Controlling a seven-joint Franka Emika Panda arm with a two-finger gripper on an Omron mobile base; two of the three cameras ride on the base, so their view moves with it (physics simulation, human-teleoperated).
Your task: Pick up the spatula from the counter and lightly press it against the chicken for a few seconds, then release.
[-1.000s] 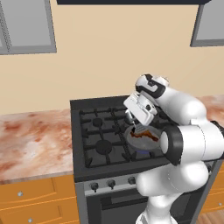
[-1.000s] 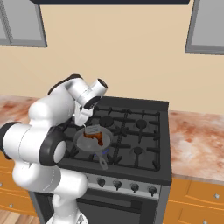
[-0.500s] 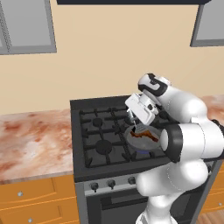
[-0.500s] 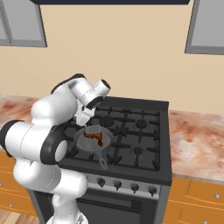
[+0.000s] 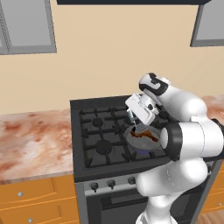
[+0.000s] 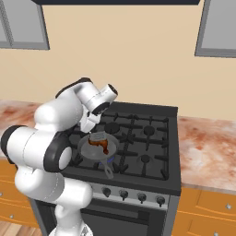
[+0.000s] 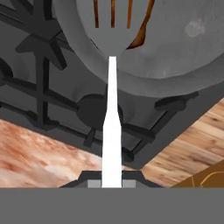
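Marbled counter [image 5: 30,144] flanking black gas stove [image 5: 96,127], grey pan [image 6: 85,148] on a front burner, gripper [image 7: 112,183] above its rim, jaws clamped on the white handle of the slotted spatula [image 7: 111,127], blade laid over brown chicken [image 7: 142,37] in the pan

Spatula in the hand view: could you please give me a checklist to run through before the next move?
1. Grip on the spatula: ok, its handle rises straight from between the fingertips of the gripper.
2. Blade lined up over the chicken: ok, brown shows through its slots.
3. Blade touching the chicken: cannot tell.
4. The pan seated on the stove grate: ok.
5. The pan handle apart from the arm: ok, it points to the stove's front edge.
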